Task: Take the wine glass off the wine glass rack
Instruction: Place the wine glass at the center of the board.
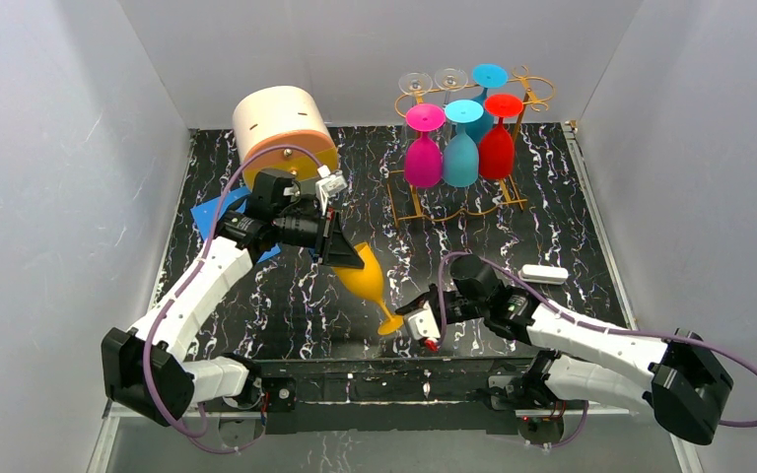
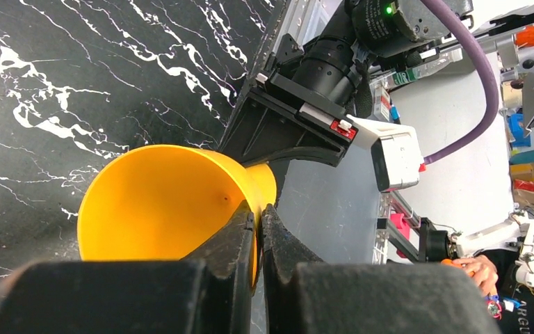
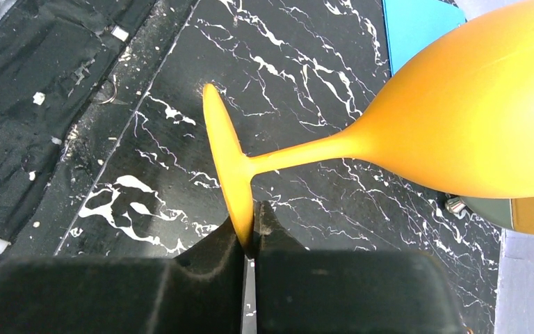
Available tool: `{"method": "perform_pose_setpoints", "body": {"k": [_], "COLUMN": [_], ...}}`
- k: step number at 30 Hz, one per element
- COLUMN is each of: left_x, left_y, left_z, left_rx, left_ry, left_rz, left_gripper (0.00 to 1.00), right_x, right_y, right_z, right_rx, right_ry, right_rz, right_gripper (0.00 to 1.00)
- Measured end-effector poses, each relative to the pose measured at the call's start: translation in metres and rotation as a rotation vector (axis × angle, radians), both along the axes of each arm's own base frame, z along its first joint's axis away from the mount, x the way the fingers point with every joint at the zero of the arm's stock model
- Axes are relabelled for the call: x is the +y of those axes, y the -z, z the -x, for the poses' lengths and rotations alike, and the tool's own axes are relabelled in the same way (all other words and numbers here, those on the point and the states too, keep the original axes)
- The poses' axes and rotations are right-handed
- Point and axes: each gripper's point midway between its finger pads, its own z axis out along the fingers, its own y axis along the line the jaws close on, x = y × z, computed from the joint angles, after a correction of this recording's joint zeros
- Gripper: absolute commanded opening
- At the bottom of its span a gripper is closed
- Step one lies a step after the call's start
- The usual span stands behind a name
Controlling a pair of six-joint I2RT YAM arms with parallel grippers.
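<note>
The left hand [image 2: 257, 233] pinches the rim of the orange wine glass [image 1: 366, 278]. The glass hangs tipped over the counter [image 1: 286, 296]. The right hand [image 3: 250, 228] pinches its foot. It is already off the wine glass rack [image 1: 538, 95], so I think only putting it down is left.

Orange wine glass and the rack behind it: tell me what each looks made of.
The orange wine glass: probably plastic, opaque, matte-satin with soft highlights. The rack: thin metal wire by the look, gold finish, curled into scrolls.

Smooth matt orange wine glass [image 3: 459, 118], thin golden wire rack [image 1: 417, 209], marble-patterned table [image 1: 552, 197].
</note>
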Motion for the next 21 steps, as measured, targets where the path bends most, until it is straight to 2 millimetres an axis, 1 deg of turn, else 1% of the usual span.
{"method": "perform_pose_setpoints", "body": {"k": [1, 4, 5, 6, 10, 11, 15, 17, 18, 21], "left_x": [0.0, 0.001, 0.002, 0.003, 0.01, 0.012, 0.022, 0.03, 0.035, 0.055], "left_y": [0.0, 0.0, 0.001, 0.001, -0.003, -0.005, -0.013, -0.011, -0.009, 0.007], "left_z": [0.0, 0.001, -0.001, -0.003, -0.01, -0.012, -0.022, -0.031, -0.036, -0.054], "left_rx": [0.0, -0.008, -0.016, -0.026, -0.108, -0.133, -0.226, -0.274, -0.293, -0.337], "left_ry": [0.001, -0.005, -0.019, -0.03, -0.094, -0.113, -0.19, -0.251, -0.281, -0.4], "left_rz": [-0.001, -0.015, -0.029, -0.038, -0.077, -0.086, -0.126, -0.17, -0.194, -0.308], "left_gripper": [0.0, 0.0, 0.0, 0.0, 0.0, 0.0, 0.0, 0.0, 0.0, 0.0], "right_x": [-0.001, -0.002, -0.002, -0.002, -0.004, -0.004, -0.008, -0.011, -0.013, -0.022], "right_y": [0.0, 0.0, -0.001, -0.004, -0.025, -0.033, -0.049, -0.054, -0.055, -0.063], "right_z": [0.0, 0.001, 0.001, 0.002, 0.013, 0.016, 0.024, 0.027, 0.028, 0.028], "right_rx": [0.003, 0.021, 0.029, 0.039, 0.078, 0.092, 0.136, 0.163, 0.179, 0.235], "right_ry": [0.003, 0.016, 0.02, 0.02, 0.008, 0.007, 0.016, 0.034, 0.048, 0.127], "right_rz": [0.002, 0.007, 0.005, 0.002, -0.055, -0.076, -0.126, -0.147, -0.158, -0.212], "right_gripper": [0.22, 0.41, 0.47, 0.5, 0.54, 0.54, 0.54, 0.55, 0.57, 0.66]}}
